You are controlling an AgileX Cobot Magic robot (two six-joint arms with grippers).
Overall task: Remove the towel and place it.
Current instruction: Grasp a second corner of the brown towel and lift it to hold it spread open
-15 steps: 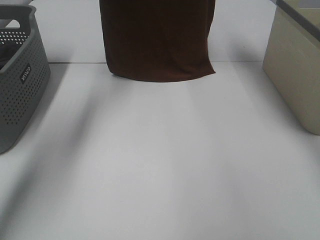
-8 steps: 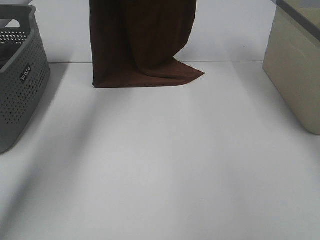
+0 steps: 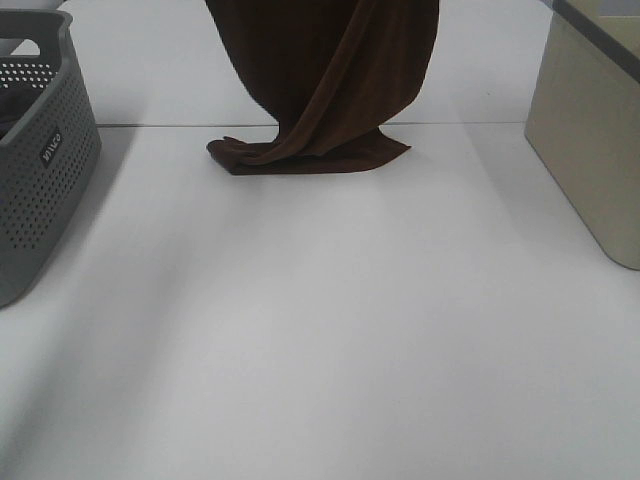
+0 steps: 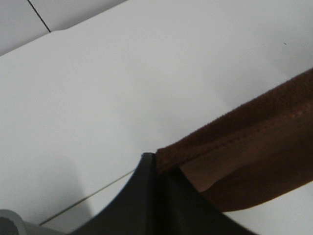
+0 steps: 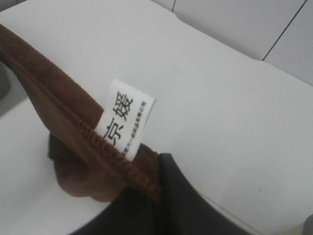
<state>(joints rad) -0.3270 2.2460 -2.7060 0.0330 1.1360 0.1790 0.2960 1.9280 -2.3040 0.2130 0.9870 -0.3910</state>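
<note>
The maroon towel [image 3: 330, 70] hangs from above the frame in the exterior view, at the far middle of the white table [image 3: 330, 330]. Its lower end lies crumpled and folded on the tabletop. Neither gripper shows in that view. In the left wrist view, my left gripper [image 4: 155, 164] is shut on a hemmed top corner of the towel [image 4: 244, 156]. In the right wrist view, my right gripper [image 5: 159, 169] is shut on the other hemmed corner of the towel [image 5: 63, 127], beside a white label [image 5: 124, 120].
A grey perforated basket [image 3: 40, 150] stands at the table's left edge. A beige bin [image 3: 590, 140] stands at the right edge. The table's back edge runs just behind the towel's lower end.
The towel swung left, then back right, and came down. Its lower end, first hanging flat with its hem at the table, now lies bunched and twisted on the table.
</note>
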